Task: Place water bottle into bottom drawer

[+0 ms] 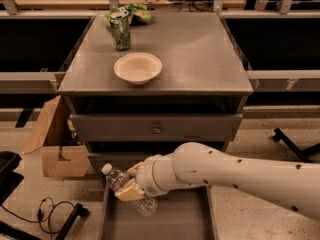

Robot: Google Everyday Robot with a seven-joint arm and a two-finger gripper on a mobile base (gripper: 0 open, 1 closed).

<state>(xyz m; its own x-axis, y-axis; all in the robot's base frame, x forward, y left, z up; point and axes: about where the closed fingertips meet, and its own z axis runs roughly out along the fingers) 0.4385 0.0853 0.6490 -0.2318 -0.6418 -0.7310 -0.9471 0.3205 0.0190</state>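
Gripper clasping water bottle, over bottom drawer

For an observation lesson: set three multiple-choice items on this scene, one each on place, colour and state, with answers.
1. The water bottle is: A in a sink; B on a chair; C in the gripper, over the bottom drawer.
2. The drink can is: A green; B red; C blue.
3. The bottom drawer is: A shut; B pulled open; C taken out.
Answers: 1 C, the gripper grips it above the drawer; 2 A, its wall is green; 3 B, its inside shows.
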